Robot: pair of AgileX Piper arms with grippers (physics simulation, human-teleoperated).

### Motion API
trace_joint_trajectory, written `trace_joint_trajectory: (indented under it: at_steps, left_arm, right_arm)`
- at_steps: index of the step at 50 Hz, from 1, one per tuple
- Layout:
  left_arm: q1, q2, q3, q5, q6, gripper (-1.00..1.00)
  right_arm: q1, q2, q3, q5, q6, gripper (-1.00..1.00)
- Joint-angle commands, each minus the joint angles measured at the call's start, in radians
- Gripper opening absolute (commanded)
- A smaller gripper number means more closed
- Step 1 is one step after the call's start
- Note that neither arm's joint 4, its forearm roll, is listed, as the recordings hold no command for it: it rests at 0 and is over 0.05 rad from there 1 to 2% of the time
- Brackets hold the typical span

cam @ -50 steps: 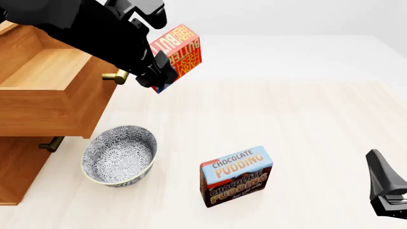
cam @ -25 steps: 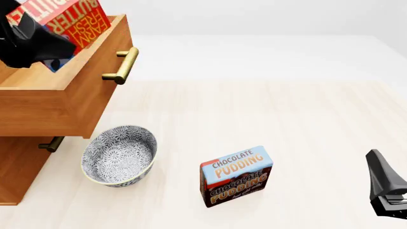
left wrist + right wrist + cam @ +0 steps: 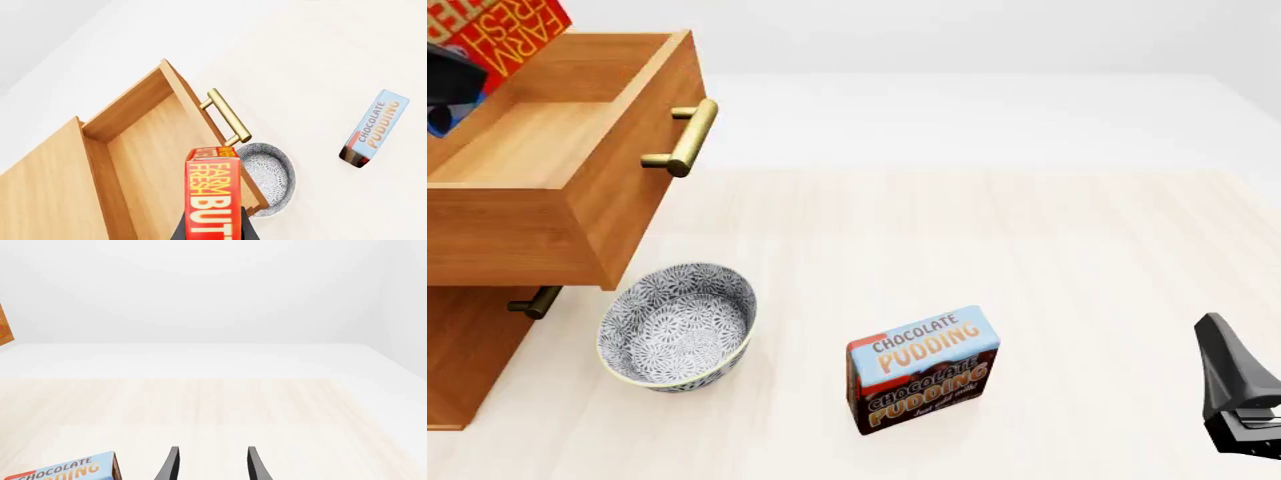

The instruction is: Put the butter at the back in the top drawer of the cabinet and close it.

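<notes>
The butter [image 3: 501,35], a red-orange box, is held over the open top drawer [image 3: 561,170] at the front view's upper left corner, partly cut off by the frame edge. My left gripper [image 3: 451,72] is shut on it. In the left wrist view the butter [image 3: 213,195] hangs above the drawer's bare wooden floor [image 3: 150,165], with black fingers [image 3: 247,231] on either side. The drawer's brass handle [image 3: 687,138] faces right. The cabinet [image 3: 461,350] stands at the left. My right gripper [image 3: 1238,400] is open and empty at the lower right, and its fingers [image 3: 172,465] are apart.
A patterned bowl [image 3: 677,325] sits on the table just below the open drawer's front. A chocolate pudding box [image 3: 924,370] stands upright near the front middle; it also shows in the left wrist view [image 3: 375,128]. A lower drawer's handle [image 3: 531,302] pokes out under the open drawer.
My left gripper has carried the butter leftward from right of the drawer handle to over the open drawer, now nearly out of frame. The right arm has not moved.
</notes>
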Motion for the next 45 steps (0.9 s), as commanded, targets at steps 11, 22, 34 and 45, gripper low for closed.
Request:
trace_joint_trajectory:
  at_steps: [11,22,34,45]
  left_arm:
    - [0.087,0.050,-0.103,0.018,-0.042,-1.00]
    - [0.119,0.110,-0.133,0.010,-0.084,-1.00]
    - [0.161,0.190,-0.142,-0.014,-0.142,-1.00]
    - [0.200,0.213,-0.117,-0.036,-0.169,-1.00]
  right_arm:
    - [0.000,0.000,0.000,0.000,0.000,1.00]
    - [0.000,0.000,0.000,0.000,0.000,1.00]
    - [0.000,0.000,0.000,0.000,0.000,1.00]
    - [0.000,0.000,0.000,0.000,0.000,1.00]
